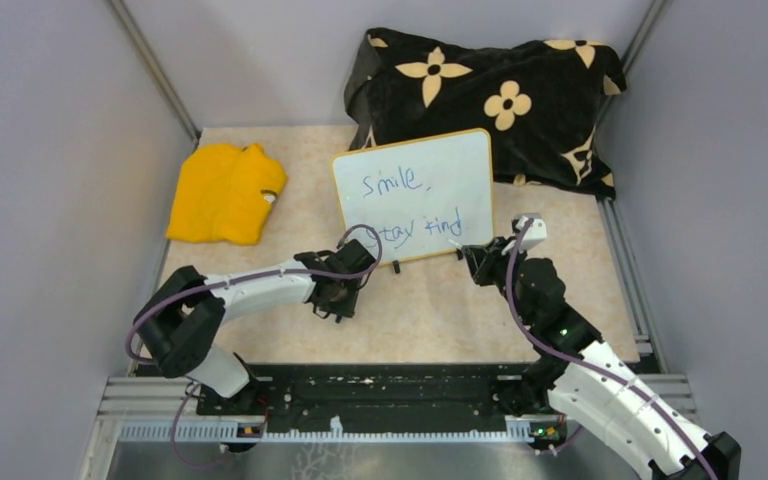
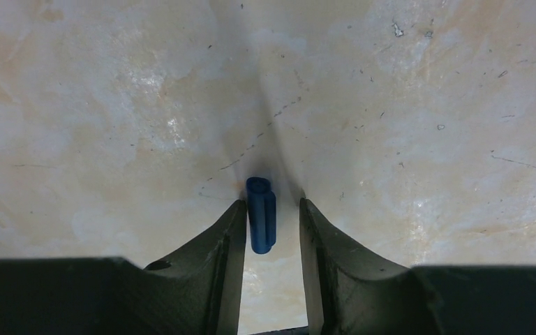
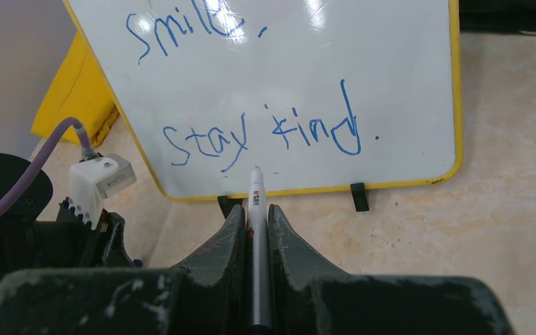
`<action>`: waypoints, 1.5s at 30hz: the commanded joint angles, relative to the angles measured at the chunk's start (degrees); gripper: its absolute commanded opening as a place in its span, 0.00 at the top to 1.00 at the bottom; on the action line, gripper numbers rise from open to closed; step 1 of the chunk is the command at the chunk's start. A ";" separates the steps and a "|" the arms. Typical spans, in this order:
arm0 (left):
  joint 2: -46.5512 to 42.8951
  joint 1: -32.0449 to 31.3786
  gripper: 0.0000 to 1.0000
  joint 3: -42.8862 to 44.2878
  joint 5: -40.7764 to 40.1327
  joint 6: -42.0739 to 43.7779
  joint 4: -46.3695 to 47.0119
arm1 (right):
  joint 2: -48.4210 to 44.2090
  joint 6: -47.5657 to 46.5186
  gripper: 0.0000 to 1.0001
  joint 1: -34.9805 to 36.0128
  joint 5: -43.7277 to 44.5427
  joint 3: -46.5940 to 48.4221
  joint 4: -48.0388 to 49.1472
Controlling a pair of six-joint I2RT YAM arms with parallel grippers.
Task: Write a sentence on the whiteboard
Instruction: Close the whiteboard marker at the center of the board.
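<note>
While the whiteboard (image 1: 440, 165) stands on its long edge near the middle of the counter (image 1: 420, 320), its back rests against the black flowered cloth (image 1: 500, 100) behind it and its white face is turned toward the arms. Its long axis runs left to right, a little askew in the top view, and small black feet (image 3: 359, 197) show under the yellow-orange rim. The sentence (image 1: 392, 183) runs along that axis in blue, in two lines – "Smile," above and "Stay kind." below – and ends short of the right rim.

The right hand (image 3: 255, 216) is clamped on a white marker (image 3: 256, 199). The marker's long axis lies in line with the fingers, and its tip points at the board's lower rim, just under "kind"; whether it touches the board is not clear.

The left hand (image 2: 272, 203) hangs low over the counter, in front of the board's left corner, its fingers apart. A small blue cap (image 2: 261, 216) sits between them, lengthwise along the fingers and close against one finger – a gap shows on its other side.

A yellow cloth (image 1: 225, 192) lies well to the left of the board.
</note>
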 commanded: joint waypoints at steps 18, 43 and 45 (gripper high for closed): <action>3.03 -1.26 0.82 -1.31 2.69 0.31 -0.78 | -0.70 -0.32 1.00 0.29 0.06 0.00 2.37; -0.80 -0.03 0.71 -5.33 9.55 -0.33 3.56 | -1.41 -0.36 1.00 0.26 -0.21 0.07 2.37; -0.80 -0.03 0.75 -5.48 9.47 -0.28 3.60 | -1.53 -0.32 1.00 0.32 -0.14 0.10 2.37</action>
